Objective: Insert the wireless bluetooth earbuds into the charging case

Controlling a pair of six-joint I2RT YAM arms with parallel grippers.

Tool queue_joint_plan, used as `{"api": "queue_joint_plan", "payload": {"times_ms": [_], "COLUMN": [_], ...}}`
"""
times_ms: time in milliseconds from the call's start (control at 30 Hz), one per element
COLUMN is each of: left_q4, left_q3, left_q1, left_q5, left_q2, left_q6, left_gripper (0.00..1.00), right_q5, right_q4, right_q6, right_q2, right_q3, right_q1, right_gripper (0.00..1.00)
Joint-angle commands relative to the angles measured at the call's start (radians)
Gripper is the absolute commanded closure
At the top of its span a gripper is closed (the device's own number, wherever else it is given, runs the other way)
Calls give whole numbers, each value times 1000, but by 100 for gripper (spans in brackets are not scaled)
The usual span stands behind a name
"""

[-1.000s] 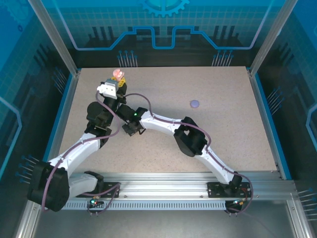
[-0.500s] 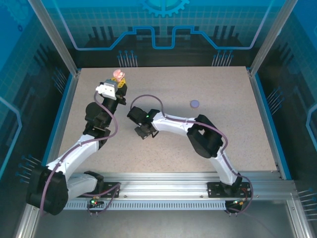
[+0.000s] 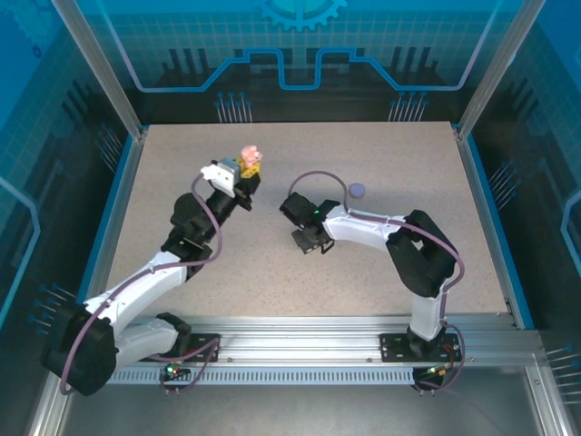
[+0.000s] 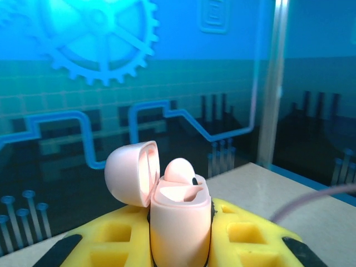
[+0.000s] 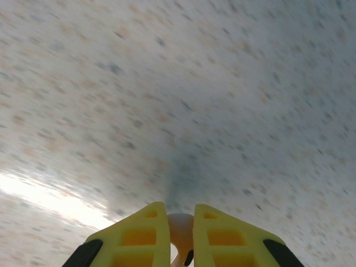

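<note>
My left gripper [image 4: 181,216] is shut on the body of a pale pink charging case [image 4: 181,228], held upright above the table. The case's lid [image 4: 129,173] is swung open to the left, and one pale pink earbud [image 4: 179,169] sits in the case. From above, the case [image 3: 250,155] is at the tip of the left gripper [image 3: 243,171], back left of centre. My right gripper [image 5: 181,212] is shut on another pale pink earbud [image 5: 180,229], low over the tabletop. In the top view the right gripper [image 3: 311,241] is right of the case and apart from it.
A small purple round object [image 3: 357,190] lies on the speckled table [image 3: 408,163], just right of the right wrist. Blue transparent walls and metal posts enclose the table on three sides. A metal rail carrying both arm bases [image 3: 300,345] runs along the near edge.
Both arms have swung to the right. The left gripper carried the open case right and slightly nearer. The right gripper moved well right with its earbud; the tabletop under it is motion-blurred.
</note>
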Motion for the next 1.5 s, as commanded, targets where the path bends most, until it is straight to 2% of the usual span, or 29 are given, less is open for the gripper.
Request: {"api": "queue_joint_plan", "payload": {"times_ms": [0, 167, 333, 567, 1100, 1367, 1467], "left_q4": [20, 59, 84, 118, 118, 124, 124], "left_q3": [-32, -62, -72, -80, -91, -88, -86], "left_q1": [-60, -133, -167, -169, -169, -169, -169], "left_q5": [-23, -73, -96, -114, -126, -126, -125], "left_q2": [17, 45, 82, 112, 82, 82, 82], "left_q6": [13, -15, -16, -23, -12, -12, -12], "left_gripper": [100, 100, 100, 100, 100, 100, 100], "right_q5": [27, 17, 2, 2, -31, -44, -41], "right_q4": [23, 48, 61, 53, -14, -43, -74], "right_q6": [24, 9, 1, 12, 91, 139, 171], "right_q2": [-59, -70, -46, -44, 7, 12, 22], "right_q3": [-56, -111, -131, -147, -90, -76, -60], "right_q1": [-23, -32, -33, -37, -46, -45, -45], "right_gripper": [89, 89, 88, 81, 78, 68, 68]}}
